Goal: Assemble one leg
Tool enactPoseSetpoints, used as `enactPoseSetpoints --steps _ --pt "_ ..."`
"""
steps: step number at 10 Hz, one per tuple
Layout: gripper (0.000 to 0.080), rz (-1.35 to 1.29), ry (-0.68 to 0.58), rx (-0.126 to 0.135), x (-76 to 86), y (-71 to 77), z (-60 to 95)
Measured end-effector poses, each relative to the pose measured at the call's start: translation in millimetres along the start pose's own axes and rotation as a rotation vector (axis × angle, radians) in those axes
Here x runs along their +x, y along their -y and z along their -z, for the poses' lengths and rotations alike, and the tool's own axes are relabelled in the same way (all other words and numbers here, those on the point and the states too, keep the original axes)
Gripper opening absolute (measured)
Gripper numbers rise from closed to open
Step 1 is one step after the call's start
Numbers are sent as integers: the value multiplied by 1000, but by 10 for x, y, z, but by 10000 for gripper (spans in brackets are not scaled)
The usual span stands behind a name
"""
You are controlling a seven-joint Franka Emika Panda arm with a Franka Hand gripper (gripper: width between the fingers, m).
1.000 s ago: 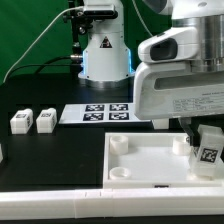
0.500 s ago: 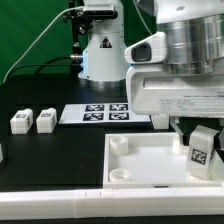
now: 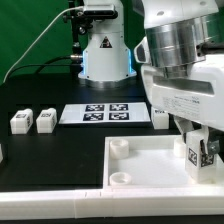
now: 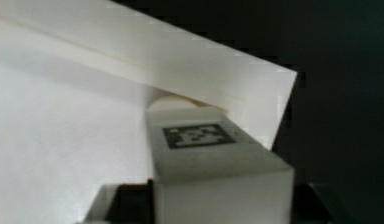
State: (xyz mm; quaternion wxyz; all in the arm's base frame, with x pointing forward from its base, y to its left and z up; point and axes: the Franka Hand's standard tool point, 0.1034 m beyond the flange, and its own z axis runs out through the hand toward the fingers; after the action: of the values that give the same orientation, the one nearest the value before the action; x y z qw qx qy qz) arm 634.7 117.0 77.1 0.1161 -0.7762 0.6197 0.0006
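My gripper [image 3: 197,150] is shut on a leg [image 3: 198,153], a small white block with a black-and-white tag, and holds it upright over the near right corner of the big white slab [image 3: 140,160]. In the wrist view the leg [image 4: 210,150] fills the space between the dark fingers [image 4: 127,195], its far end by the slab's corner [image 4: 162,60]. Two more legs [image 3: 21,122] [image 3: 46,121] stand on the black table at the exterior view's left. Round sockets [image 3: 119,146] show at the slab's left corners.
The marker board [image 3: 100,113] lies on the table behind the slab. A white lamp-like stand [image 3: 103,50] with cables rises at the back. Another small white part [image 3: 160,120] sits next to the marker board's right end. A white block is partly visible at the exterior view's left edge [image 3: 2,152].
The arm has turned and shifted slightly toward the exterior view's left. The held leg has rotated with it and now stands narrower and more upright over the slab's right corner.
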Motion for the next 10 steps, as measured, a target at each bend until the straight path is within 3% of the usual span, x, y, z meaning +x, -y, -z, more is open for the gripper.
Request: enactPoseSetpoints --steps 1,2,3,4,5,7,10 --pt "320 -41 1 0 -6 0 -2" --pt "404 -6 1 0 -9 0 -2" --pt "539 35 1 0 -10 0 -2" --pt "539 102 0 -3 -14 -3 -3" --pt "629 300 1 -12 -29 -15 -1" --pt "648 565 -1 -37 -99 -26 21" --pt "649 898 3 -39 -79 -29 13"
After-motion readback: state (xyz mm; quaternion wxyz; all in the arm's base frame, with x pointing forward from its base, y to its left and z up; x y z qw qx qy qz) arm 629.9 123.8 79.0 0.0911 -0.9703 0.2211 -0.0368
